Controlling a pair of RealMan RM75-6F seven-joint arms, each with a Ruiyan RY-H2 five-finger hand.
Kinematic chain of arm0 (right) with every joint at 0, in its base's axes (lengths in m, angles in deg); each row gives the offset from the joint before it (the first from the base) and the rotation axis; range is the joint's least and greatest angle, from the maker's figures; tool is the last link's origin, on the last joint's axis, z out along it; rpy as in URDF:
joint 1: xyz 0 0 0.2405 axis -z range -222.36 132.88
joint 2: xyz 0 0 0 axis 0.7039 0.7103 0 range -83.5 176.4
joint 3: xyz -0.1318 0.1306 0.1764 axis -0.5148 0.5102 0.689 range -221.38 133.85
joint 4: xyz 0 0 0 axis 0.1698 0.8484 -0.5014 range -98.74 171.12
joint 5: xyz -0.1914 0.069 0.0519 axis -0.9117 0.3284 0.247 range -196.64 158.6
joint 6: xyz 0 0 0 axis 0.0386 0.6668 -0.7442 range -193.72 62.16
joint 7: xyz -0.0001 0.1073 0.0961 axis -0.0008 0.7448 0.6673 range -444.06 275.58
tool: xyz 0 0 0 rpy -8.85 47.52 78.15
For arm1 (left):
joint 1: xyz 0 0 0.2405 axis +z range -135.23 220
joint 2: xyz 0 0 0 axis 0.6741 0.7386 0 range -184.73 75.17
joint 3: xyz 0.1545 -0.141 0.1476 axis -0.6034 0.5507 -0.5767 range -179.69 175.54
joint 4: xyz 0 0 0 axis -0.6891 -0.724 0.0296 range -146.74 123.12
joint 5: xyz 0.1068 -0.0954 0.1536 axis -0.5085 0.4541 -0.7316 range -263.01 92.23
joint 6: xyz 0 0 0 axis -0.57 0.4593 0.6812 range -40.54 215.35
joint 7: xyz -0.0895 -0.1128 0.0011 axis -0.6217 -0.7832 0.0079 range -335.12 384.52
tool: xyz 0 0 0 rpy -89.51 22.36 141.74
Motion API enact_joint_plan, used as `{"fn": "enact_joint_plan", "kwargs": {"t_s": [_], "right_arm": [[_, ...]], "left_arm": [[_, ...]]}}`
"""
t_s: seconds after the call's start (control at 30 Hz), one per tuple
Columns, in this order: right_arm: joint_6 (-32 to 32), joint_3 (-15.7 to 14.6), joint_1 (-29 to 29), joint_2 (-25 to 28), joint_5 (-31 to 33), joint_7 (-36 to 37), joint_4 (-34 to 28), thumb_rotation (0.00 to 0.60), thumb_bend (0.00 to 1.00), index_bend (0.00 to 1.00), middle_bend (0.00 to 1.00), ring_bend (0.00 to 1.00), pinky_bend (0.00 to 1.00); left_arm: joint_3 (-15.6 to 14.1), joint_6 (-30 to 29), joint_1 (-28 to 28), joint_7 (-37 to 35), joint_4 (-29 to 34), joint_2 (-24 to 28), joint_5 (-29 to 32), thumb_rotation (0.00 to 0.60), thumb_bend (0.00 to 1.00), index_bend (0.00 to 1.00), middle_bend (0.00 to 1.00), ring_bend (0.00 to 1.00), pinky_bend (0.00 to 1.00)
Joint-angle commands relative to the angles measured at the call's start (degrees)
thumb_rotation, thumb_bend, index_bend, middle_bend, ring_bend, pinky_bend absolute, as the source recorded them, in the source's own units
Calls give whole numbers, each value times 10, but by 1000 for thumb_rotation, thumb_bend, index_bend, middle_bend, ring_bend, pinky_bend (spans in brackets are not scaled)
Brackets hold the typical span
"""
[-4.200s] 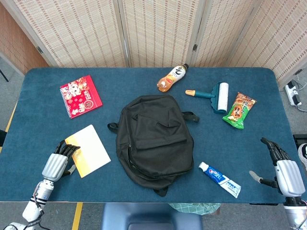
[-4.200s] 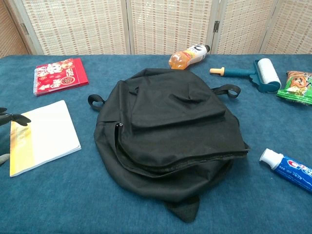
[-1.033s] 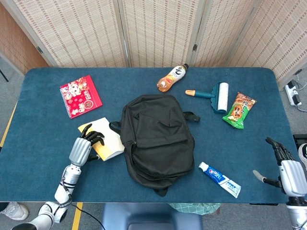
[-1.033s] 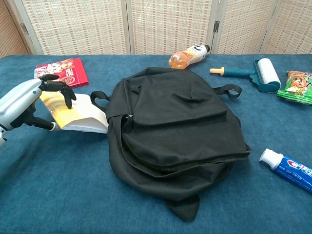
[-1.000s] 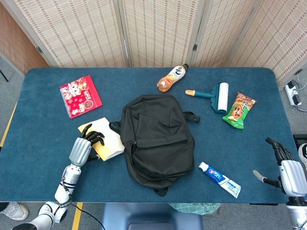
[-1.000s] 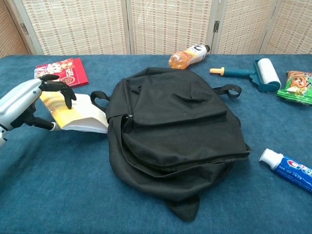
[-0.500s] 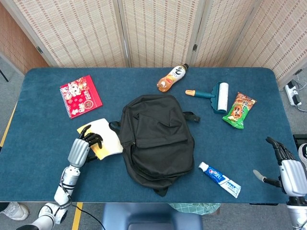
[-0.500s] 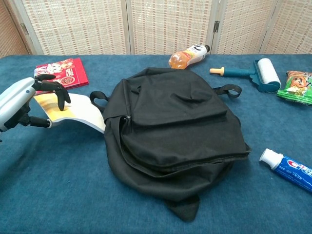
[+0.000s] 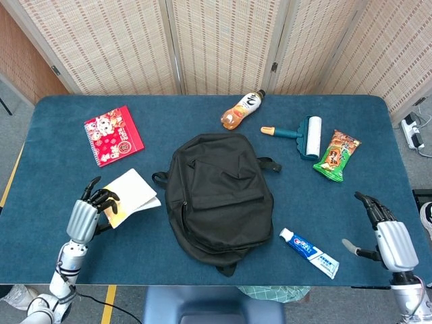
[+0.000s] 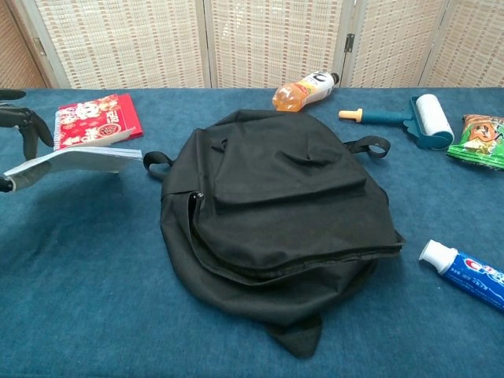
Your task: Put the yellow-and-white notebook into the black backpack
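The black backpack [image 9: 216, 196] lies flat in the middle of the blue table, zipper side facing left; in the chest view the backpack [image 10: 276, 209] fills the centre. My left hand [image 9: 88, 214] grips the yellow-and-white notebook [image 9: 131, 190] by its yellow end, just left of the bag and apart from it. The chest view shows the notebook [image 10: 75, 160] edge-on, raised off the table, with my left hand [image 10: 20, 124] at the frame's left edge. My right hand [image 9: 388, 241] hovers open at the table's right front corner, holding nothing.
A red notebook [image 9: 113, 135] lies at the back left. An orange drink bottle [image 9: 243, 109], a lint roller [image 9: 300, 135] and a green snack bag [image 9: 337, 155] lie behind and right of the bag. A toothpaste tube [image 9: 308, 252] lies at the front right.
My left hand has pulled the notebook left, away from the backpack's side, and lifted it off the table. The backpack's edge has settled back. My right hand has shifted slightly inward.
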Motion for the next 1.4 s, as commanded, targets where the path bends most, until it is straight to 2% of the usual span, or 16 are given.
{"fn": "enact_joint_plan", "kwargs": {"t_s": [0.03, 0.2, 0.33, 0.77, 0.93, 1.27, 1.4], "right_arm": [[-34, -4, -24, -4, -12, -21, -16, 600, 187, 91, 175, 132, 196], [-109, -6, -71, -21, -15, -66, -36, 600, 192, 146, 191, 144, 196], [-162, 4, -110, -45, -4, -97, -44, 600, 243, 185, 200, 153, 196], [-323, 42, -232, -135, 96, -184, -29, 600, 246, 248, 217, 156, 196], [-349, 39, -255, -150, 121, -204, -26, 600, 247, 250, 217, 156, 196], [-354, 21, -266, -146, 141, -221, -31, 600, 247, 250, 217, 155, 196], [-372, 26, -287, -162, 158, -233, -15, 600, 296, 259, 217, 156, 196]], "left_arm": [[-5, -19, 10, 15, 17, 14, -7, 600, 466, 705, 518, 412, 151], [-14, -53, 13, 50, 35, 29, -26, 600, 466, 708, 533, 424, 156], [-18, -77, 11, 74, 45, 37, -40, 600, 466, 712, 539, 426, 156], [-14, -138, 7, 110, 103, 65, -66, 600, 467, 712, 540, 427, 155], [-13, -148, 7, 120, 123, 73, -73, 600, 466, 711, 540, 427, 155], [-13, -145, 9, 135, 148, 82, -80, 600, 465, 709, 540, 426, 155], [-13, -141, 10, 137, 154, 84, -81, 600, 464, 708, 541, 427, 155]]}}
